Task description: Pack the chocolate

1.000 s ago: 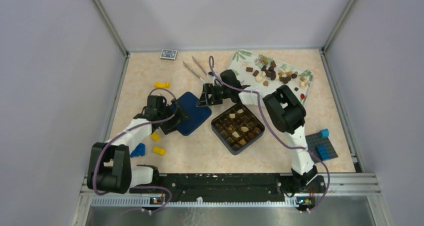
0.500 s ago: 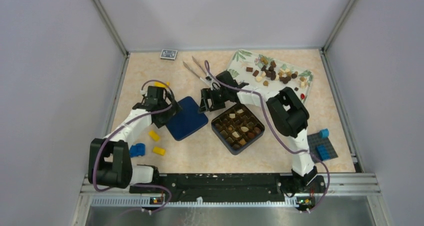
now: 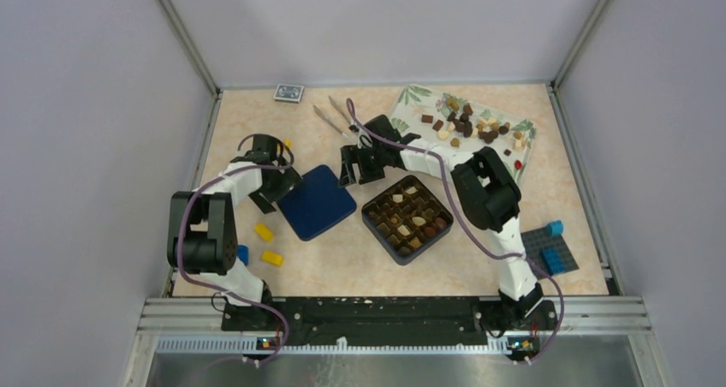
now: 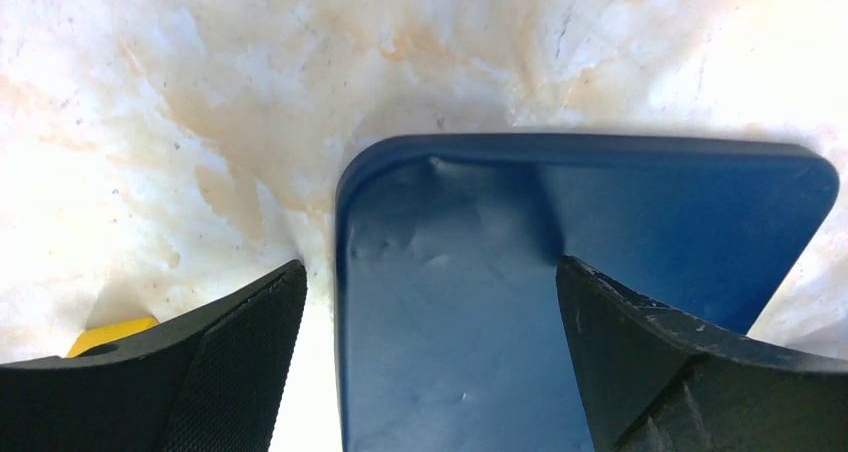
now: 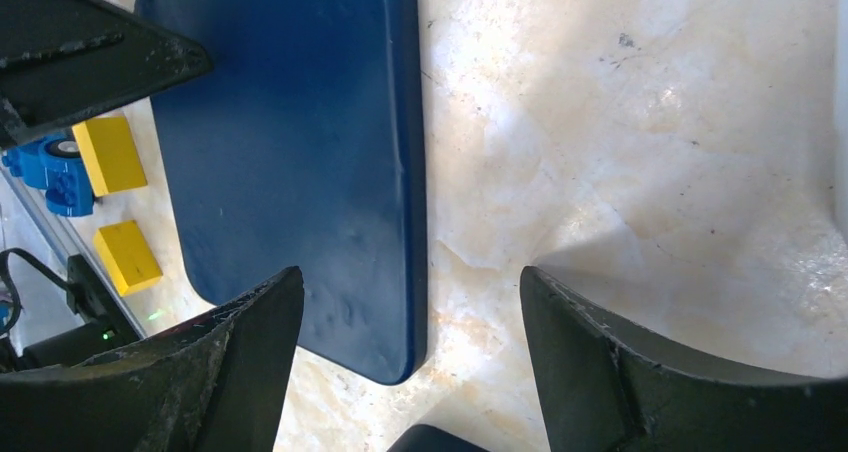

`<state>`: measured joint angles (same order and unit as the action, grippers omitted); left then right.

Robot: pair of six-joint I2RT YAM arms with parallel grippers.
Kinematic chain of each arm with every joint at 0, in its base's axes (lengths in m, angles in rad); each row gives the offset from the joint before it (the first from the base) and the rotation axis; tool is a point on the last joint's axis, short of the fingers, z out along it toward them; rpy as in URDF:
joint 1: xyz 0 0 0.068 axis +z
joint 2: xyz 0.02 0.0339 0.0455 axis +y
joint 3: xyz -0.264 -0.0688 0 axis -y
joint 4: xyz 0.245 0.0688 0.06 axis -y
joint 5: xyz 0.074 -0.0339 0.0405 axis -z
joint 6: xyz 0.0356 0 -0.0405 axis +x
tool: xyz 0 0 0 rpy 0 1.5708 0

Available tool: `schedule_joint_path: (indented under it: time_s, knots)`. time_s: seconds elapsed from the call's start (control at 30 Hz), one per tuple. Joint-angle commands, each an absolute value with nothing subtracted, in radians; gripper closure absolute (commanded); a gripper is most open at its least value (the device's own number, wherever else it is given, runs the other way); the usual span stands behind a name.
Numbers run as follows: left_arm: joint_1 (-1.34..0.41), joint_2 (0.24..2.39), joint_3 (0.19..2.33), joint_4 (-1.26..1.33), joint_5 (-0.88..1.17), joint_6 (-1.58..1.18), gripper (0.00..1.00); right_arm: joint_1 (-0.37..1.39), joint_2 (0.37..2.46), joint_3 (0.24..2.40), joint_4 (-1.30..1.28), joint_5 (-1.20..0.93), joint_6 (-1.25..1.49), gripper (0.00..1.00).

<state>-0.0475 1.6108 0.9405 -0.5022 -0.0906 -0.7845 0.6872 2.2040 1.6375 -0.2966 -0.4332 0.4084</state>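
My left arm covers most of a blue toy car. From my left wrist, the dark blue lid [image 4: 560, 302] runs off the bottom edge, and my finger [image 4: 200, 372] hides all but a corner of a yellow brick [image 4: 110, 333]. From above, the chocolates [image 3: 467, 123] on the tray [image 3: 411, 96] are clear enough to tell some square pieces from rounder ones.

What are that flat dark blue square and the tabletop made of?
Blue square: probably thin painted metal, maybe plastic; satin sheen, small dents, rounded rim. Tabletop: looks like marble-patterned laminate or printed sheet; beige veins, slightly glossy, scuffed.
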Motion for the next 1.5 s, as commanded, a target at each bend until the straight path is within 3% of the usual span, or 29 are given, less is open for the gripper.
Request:
schedule_joint_path:
  time_s: [0.0, 0.47, 1.47]
  knots:
    - [-0.032, 1.653, 0.975, -0.488, -0.074, -0.739, 0.01, 0.703, 2.221, 1.657, -0.307, -0.463, 0.401, 0.23]
    - [-0.027, 1.631, 0.916, -0.207, 0.478, -0.652, 0.01, 0.703, 2.254, 1.636, -0.201, -0.629, 0.475, 0.23]
    - [0.081, 1.43, 0.745, 0.095, 0.821, -0.798, 0.01, 0.701, 2.289, 1.546, -0.055, -0.674, 0.587, 0.24]
